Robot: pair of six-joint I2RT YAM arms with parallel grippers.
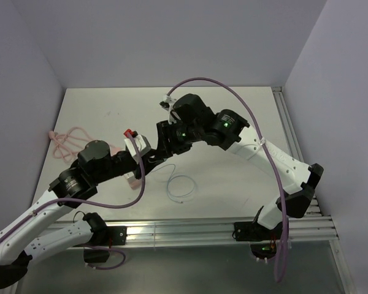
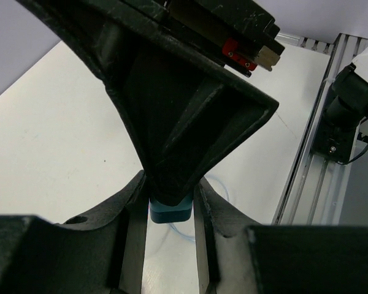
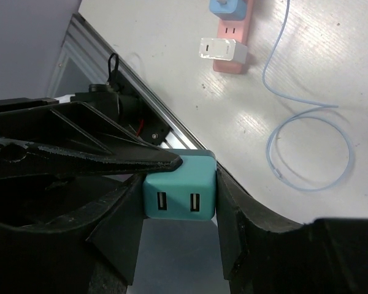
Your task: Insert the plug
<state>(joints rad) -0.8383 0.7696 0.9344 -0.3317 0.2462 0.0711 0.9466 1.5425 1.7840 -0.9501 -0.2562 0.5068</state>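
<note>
Currently both my grippers meet above the tabletop (image 3: 172, 37) on one teal USB charger cube (image 3: 179, 193). My left gripper (image 2: 170, 205) is clamped on it, and my right gripper (image 3: 179, 214) has a finger against each side face, with the two USB ports facing the right wrist camera. The plug (image 3: 280, 174) is this cube; the thin pale looping wire (image 3: 264, 72) lies loose on the tabletop, well apart from both grippers. Judgement: make the right grip square and firm before the left lets go. Keep the ports level and unobstructed, then carry the plug to the pink socket strip. Writing: none legible on the cube, the strip or the white adapter (image 3: 222, 49); no brand seen.
</note>
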